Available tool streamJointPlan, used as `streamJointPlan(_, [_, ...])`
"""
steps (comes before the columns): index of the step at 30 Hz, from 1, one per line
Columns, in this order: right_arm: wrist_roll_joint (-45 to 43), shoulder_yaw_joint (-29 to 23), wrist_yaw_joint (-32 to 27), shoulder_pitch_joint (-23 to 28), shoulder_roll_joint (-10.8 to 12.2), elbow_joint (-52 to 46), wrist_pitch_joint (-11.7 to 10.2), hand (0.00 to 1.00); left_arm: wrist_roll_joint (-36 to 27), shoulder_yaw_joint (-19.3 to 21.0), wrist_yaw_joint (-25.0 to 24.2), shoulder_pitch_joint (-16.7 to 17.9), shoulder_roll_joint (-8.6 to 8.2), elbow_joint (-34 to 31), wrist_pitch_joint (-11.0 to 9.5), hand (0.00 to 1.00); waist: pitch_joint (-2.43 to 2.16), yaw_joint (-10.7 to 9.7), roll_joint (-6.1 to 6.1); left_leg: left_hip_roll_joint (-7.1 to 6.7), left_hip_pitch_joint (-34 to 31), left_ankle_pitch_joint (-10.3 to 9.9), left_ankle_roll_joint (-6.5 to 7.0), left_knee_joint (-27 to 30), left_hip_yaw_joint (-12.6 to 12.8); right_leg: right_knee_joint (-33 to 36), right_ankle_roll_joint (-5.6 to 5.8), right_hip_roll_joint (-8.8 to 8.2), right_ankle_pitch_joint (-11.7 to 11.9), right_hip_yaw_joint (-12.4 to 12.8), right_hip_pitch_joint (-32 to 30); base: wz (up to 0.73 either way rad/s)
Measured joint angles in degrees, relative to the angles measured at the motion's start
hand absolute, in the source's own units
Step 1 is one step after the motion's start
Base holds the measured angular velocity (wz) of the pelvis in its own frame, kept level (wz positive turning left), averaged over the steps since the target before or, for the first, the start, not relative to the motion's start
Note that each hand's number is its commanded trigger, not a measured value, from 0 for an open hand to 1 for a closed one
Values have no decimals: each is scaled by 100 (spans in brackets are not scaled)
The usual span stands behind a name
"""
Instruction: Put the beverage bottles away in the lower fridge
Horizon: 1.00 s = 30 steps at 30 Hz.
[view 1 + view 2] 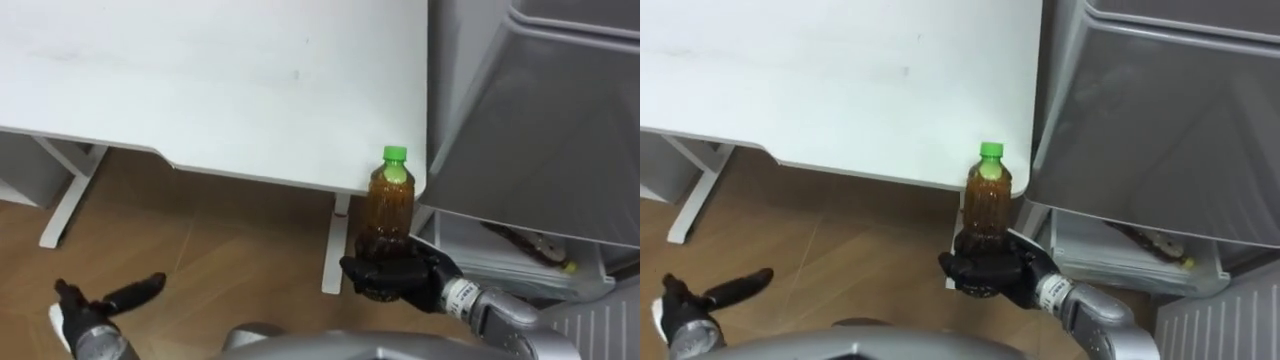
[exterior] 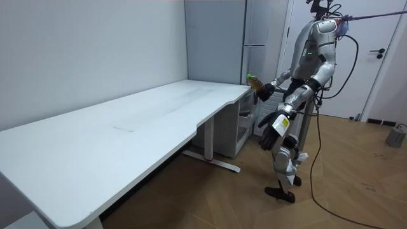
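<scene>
Nearest, at 7 o'clock in the eye views, the left hand (image 1: 100,303) moves fast over the floor (image 1: 220,250), its fingers loose and apart, holding nothing. At 5 o'clock the right hand (image 1: 400,272) is clamped on the bottle (image 1: 390,200). Fingers and thumb wrap its lower part, and the forearm runs in from the lower right with the hand reaching toward 9 o'clock. The bottle is upright in that hold, cap (image 1: 394,153) on top, in the air just off the bench (image 1: 200,80) corner. The bench spreads from 9 to 12 o'clock. At 2 to 3 o'clock rises the grey fridge (image 1: 560,130). Under it, near 4 o'clock, the lower compartment (image 1: 468,243) stands open, white inside, with a few items (image 1: 520,240) I cannot make out.

The step in hand looks like carrying the bottle across to that compartment. To do it well, the hand should swing toward 3 o'clock clear of the bench corner and keep the bottle upright. It then has to come down a good way, since the room view shows the robot standing at the bench end with the bottle at about bench height, so a bend or crouch seems needed. The hold is low on the bottle, so the top could sway; a slow move suits it. The fingers should loosen only once the base sits on a bare patch inside.
</scene>
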Motion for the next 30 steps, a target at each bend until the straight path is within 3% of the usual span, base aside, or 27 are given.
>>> streamJointPlan(2, [0, 40, -54, -13, -25, -5, 120, 100, -67, 5, -183, 90, -1, 267, 219, 0, -4, -38, 1, -5, -49, 0, 0, 4, 4, 2, 0, 0, 0, 7, -32, 0])
streamJointPlan(4, [0, 50, -88, -12, -37, -5, 230, 100, -66, 16, -280, 109, -3, 554, 305, 0, -3, -40, 3, -10, -69, 0, 0, 3, 18, 2, -1, 1, 1, 33, -61, -2])
streamJointPlan(10, [136, 49, -99, -65, -173, -4, 301, 100, -188, 21, -555, 93, -31, 1696, 588, 0, 7, -69, 63, 1, -70, -2, 3, 19, 26, 4, 1, -5, 2, 42, -65, -1])
streamJointPlan(16, [154, 23, -123, -160, -209, 1, 384, 100, -92, 7, -1288, 82, -72, 1991, 925, 0, 13, -119, 203, 5, -73, -1, 4, 24, 72, 83, 2, -4, 1, 75, -106, -2])
streamJointPlan(18, [145, 25, -123, -192, -208, 12, 382, 100, 373, -104, -1489, 73, -114, 2001, 983, 0, 5, -213, 204, 4, -123, 0, 5, 41, 75, 87, 2, -9, 1, 67, -167, 0])
streamJointPlan(20, [143, 32, -130, -215, -206, 50, 382, 100, 1142, -276, -1711, -61, -134, 2005, 1033, 0, -3, -362, 163, -1, -215, 3, 7, 102, 45, 88, 2, -11, 1, 50, -187, 10])
streamJointPlan(23, [147, 42, -158, -229, -199, 57, 382, 100, 1780, -671, -1873, -314, -136, 1971, 1083, 0, 0, -563, 129, -4, -261, 3, 6, 141, 66, 86, 3, -10, 0, 39, -196, 8])
streamJointPlan(28, [148, 40, -466, -228, -193, 78, 382, 100, 2144, -1010, -1965, -670, -124, 1827, 1048, 0, 3, -743, -47, 0, -265, 6, 4, 137, 130, 80, 3, -10, 0, 91, -219, -4])
streamJointPlan(30, [131, 86, -545, -217, -196, 80, 376, 100, 2209, -1145, -1962, -683, -34, 1757, 1037, 0, -7, -831, -72, 2, -265, 5, 4, 134, 154, 83, 3, -5, 0, 134, -239, -11])
